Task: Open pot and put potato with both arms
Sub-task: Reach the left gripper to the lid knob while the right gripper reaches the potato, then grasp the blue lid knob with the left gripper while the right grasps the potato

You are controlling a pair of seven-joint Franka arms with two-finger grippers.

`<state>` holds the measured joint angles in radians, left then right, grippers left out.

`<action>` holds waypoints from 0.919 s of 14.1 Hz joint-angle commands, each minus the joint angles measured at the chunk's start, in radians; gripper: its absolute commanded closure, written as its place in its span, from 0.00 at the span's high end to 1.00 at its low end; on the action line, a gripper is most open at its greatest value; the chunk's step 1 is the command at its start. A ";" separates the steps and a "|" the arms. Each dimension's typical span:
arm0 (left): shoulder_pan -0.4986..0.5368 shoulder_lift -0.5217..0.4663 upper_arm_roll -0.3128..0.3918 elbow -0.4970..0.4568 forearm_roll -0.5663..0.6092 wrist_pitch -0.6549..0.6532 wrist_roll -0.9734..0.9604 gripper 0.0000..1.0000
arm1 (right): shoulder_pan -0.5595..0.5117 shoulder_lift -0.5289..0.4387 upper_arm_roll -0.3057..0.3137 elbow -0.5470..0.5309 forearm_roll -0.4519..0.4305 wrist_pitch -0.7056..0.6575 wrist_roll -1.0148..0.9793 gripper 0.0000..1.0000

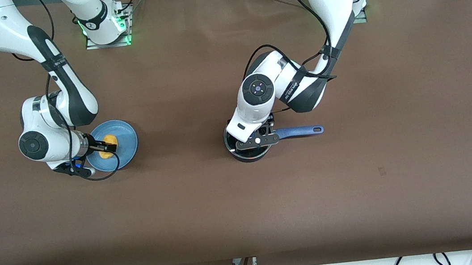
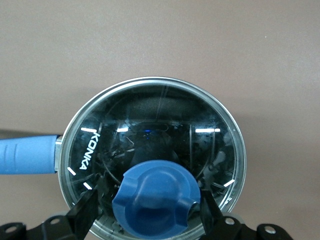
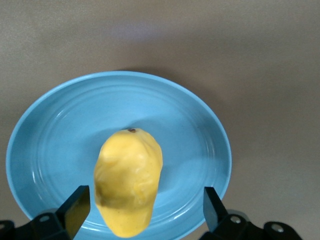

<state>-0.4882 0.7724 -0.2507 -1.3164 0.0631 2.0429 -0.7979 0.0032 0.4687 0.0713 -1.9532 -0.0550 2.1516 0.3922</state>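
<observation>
The black pot [image 1: 245, 154] with its blue handle [image 1: 301, 131] stands mid-table, and the clear glass lid [image 2: 165, 125] is on it. My left gripper [image 1: 258, 141] is low over the lid, open, with its fingers [image 2: 85, 215] on either side of the blue knob [image 2: 155, 197] and one finger close against it. The yellow potato [image 1: 108, 146] lies on the light-blue plate [image 1: 126, 139] toward the right arm's end. My right gripper [image 1: 102, 147] is low over the plate, open, with its fingers [image 3: 76, 207] straddling the potato [image 3: 129, 182] without gripping it.
The brown table [image 1: 237, 213] spreads wide around both things. The pot's handle [image 2: 27, 154] points toward the left arm's end. The arm bases stand along the table's edge farthest from the front camera.
</observation>
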 commanded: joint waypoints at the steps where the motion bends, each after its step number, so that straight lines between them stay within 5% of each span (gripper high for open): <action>1: -0.013 0.022 0.008 0.039 0.026 -0.006 0.006 0.75 | 0.003 0.002 0.012 -0.007 -0.006 0.019 0.028 1.00; 5: -0.013 0.038 0.008 0.057 0.027 -0.007 0.003 0.66 | 0.006 0.021 0.012 -0.007 -0.006 0.036 0.030 0.99; 7: -0.013 0.039 0.008 0.063 0.027 -0.007 0.003 0.49 | 0.008 0.028 0.012 -0.007 -0.006 0.047 0.030 0.98; 10: -0.007 0.039 0.008 0.063 0.030 -0.009 0.011 0.00 | 0.011 0.027 0.013 -0.006 -0.006 0.043 0.049 0.73; 13: -0.006 0.036 0.008 0.063 0.030 -0.009 0.023 0.00 | 0.011 0.027 0.013 -0.003 -0.006 0.039 0.056 0.56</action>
<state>-0.4918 0.7881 -0.2474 -1.2967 0.0637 2.0473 -0.7929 0.0145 0.5012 0.0789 -1.9531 -0.0549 2.1854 0.4279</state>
